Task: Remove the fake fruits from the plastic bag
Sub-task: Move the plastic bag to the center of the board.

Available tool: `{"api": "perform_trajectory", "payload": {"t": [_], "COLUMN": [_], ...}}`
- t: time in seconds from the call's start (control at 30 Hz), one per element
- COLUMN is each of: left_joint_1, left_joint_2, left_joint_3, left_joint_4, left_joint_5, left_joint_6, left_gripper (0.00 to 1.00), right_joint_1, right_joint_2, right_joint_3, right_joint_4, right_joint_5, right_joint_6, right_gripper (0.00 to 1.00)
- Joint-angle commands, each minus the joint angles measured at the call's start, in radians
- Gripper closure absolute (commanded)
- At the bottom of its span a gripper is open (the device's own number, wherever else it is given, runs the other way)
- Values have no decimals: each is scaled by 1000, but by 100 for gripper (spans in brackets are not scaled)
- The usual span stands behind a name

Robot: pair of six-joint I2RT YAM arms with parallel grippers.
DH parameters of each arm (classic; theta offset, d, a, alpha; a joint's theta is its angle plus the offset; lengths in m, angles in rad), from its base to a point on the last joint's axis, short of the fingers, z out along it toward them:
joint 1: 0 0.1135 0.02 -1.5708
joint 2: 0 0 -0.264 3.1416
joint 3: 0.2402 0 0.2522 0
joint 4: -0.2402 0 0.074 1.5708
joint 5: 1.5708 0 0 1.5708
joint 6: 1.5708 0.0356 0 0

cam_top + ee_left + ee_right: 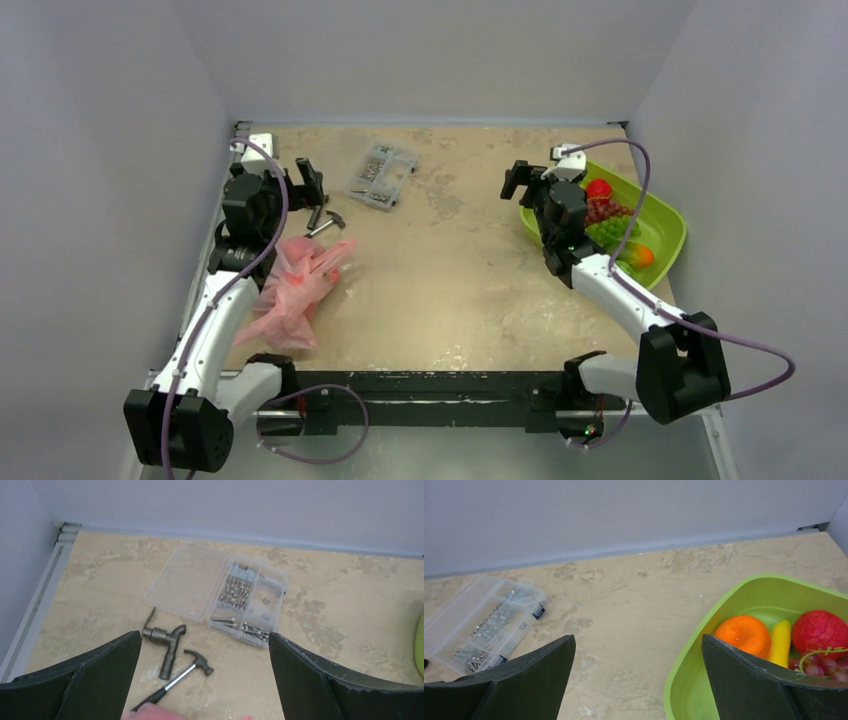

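Observation:
The pink plastic bag (295, 285) lies crumpled on the table at the left, beside my left arm; only its edge (150, 713) shows at the bottom of the left wrist view. My left gripper (311, 184) (205, 636) is open and empty, above the table beyond the bag. The fake fruits lie in the green tray (668, 212): strawberry (599, 189) (819, 630), purple grapes (603, 210) (824, 666), green grapes (611, 231), mango (639, 256), orange (744, 634) and banana (780, 642). My right gripper (516, 181) (638, 638) is open and empty, just left of the tray (691, 667).
A clear box of screws (382, 174) (220, 592) (479, 625) lies open at the back middle-left. A small hammer (327, 224) (175, 680) and a metal fitting (162, 641) lie between it and the bag. Grey walls enclose the table.

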Motion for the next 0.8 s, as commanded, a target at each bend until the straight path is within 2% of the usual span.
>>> {"api": "perform_trajectory", "payload": {"t": [0.0, 0.23, 0.37, 0.57, 0.63, 0.7, 0.77], "left_joint_1": [-34, -50, -47, -48, -48, -48, -48], "left_joint_2": [-26, -192, -297, -256, -216, -167, -97], "left_joint_3": [29, 26, -14, -51, -63, -74, -68], "left_joint_4": [-190, -584, -833, -1056, -1025, -941, -945], "left_joint_5": [-153, -373, -485, -602, -570, -436, -356], "left_joint_6": [-84, -284, -483, -668, -668, -613, -641], "left_gripper": [0, 0, 0, 0, 0, 2, 5], "right_joint_1": [28, 33, 33, 33, 33, 33, 33], "right_joint_2": [23, 55, 46, -4, -10, -11, -13], "right_joint_3": [62, 169, 170, 135, 133, 133, 133], "right_joint_4": [-10, -165, -158, -111, -111, -112, -114], "right_joint_5": [-25, -119, -185, -225, -230, -236, -235], "right_joint_6": [49, 56, 71, 94, 99, 102, 107], "right_gripper": [1, 1, 1, 1, 1, 1, 1]}}
